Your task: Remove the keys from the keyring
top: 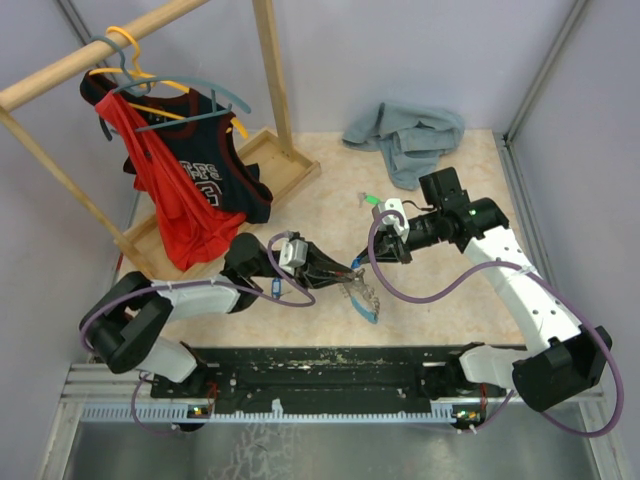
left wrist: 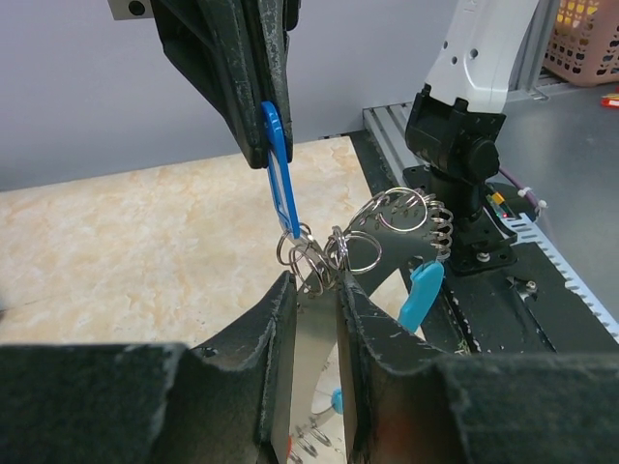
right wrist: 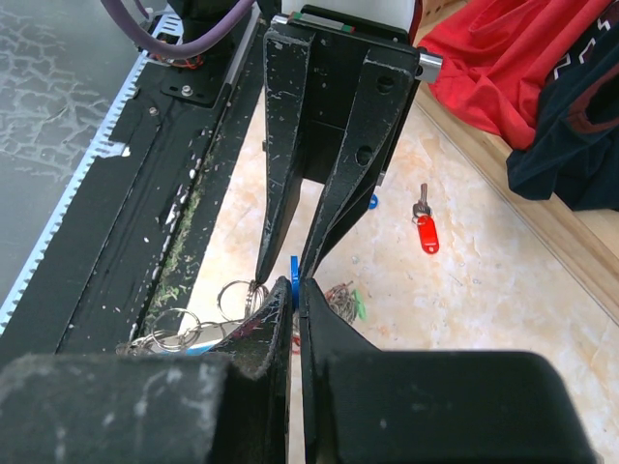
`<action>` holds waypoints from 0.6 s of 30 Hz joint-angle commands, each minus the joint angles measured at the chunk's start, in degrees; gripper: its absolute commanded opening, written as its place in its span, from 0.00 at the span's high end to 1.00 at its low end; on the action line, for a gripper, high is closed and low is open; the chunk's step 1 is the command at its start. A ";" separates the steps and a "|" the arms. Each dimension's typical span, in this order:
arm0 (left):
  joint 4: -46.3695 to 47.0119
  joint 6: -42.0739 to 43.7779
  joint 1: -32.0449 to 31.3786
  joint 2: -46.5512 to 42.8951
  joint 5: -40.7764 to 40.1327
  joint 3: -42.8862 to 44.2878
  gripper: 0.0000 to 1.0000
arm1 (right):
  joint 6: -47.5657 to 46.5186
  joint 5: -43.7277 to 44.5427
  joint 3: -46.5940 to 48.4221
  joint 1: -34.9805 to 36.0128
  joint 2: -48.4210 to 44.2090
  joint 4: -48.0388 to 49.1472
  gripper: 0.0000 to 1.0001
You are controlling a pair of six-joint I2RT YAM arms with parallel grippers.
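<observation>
The keyring (left wrist: 319,256) is a cluster of thin silvery loops hanging between my two grippers above the table. My left gripper (left wrist: 314,280) is closed on a flat silvery piece of that bunch, and the loops sit right at its fingertips. A wire coil (left wrist: 418,217) and a light blue tag (left wrist: 421,290) dangle beside it. My right gripper (right wrist: 295,280) is shut on the dark blue tag (left wrist: 279,169) from the right. In the top view the grippers meet at the bunch (top: 364,293). Loose keys lie on the table, one with a red tag (right wrist: 426,234) and one with a green tag (top: 372,200).
A wooden clothes rack with red and black jerseys (top: 190,190) stands at the back left. A grey-blue towel (top: 405,135) lies at the back. The black base rail (top: 330,365) runs along the near edge, just below the hanging bunch.
</observation>
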 commanded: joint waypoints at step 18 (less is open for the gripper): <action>-3.92 0.46 -0.87 -0.10 -5.86 2.16 0.74 | -0.24 -3.33 3.13 -0.03 -0.75 2.02 1.00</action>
